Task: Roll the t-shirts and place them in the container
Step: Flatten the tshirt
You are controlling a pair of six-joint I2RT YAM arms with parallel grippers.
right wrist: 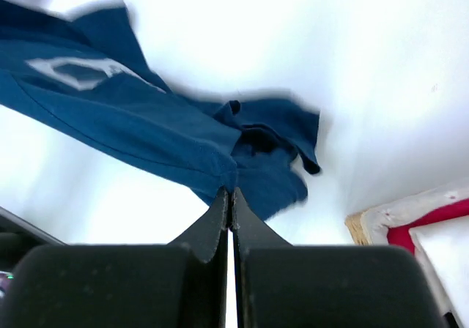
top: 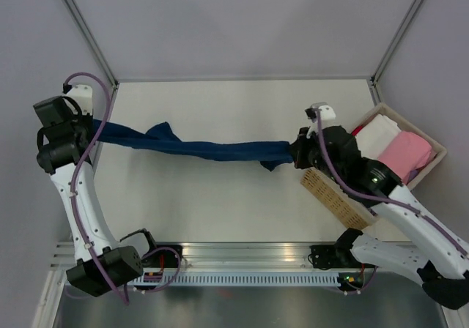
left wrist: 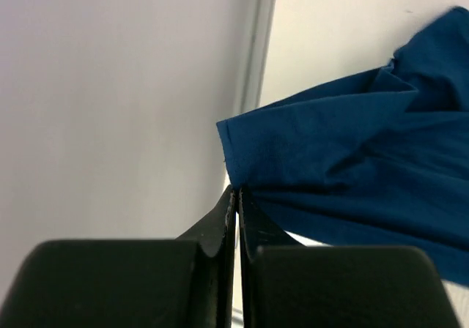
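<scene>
Our left end effector (left wrist: 236, 190) has its two fingers pressed together, pinching the edge of the navy t-shirt (left wrist: 352, 174). In the wrist view the cloth fans out from the fingertips toward 2 o'clock. The right end effector (right wrist: 231, 192) is the same story: its fingers are clamped together on a bunched hem, and the shirt runs off toward 10 o'clock. There you can just make out the pale print (right wrist: 80, 70), though it's blurry.

From above, the left end effector (top: 94, 132) sits at about 9 o'clock on the counter (top: 220, 211) and the right one (top: 297, 152) at about 3 o'clock. The t-shirt (top: 198, 148) is pulled into a long twisted rope between them, right across the middle. A small flap droops near the right grip. We can't tell whether the middle of the shirt touches the counter or hangs just above it.

Past the right end effector, at 3 o'clock on the counter's edge, there's a basket (top: 438, 151). It holds a folded white cloth (top: 377, 134) next to a folded pink one (top: 404, 154), with a sliver of red cloth (top: 357, 130) peeking out on the left side.
</scene>
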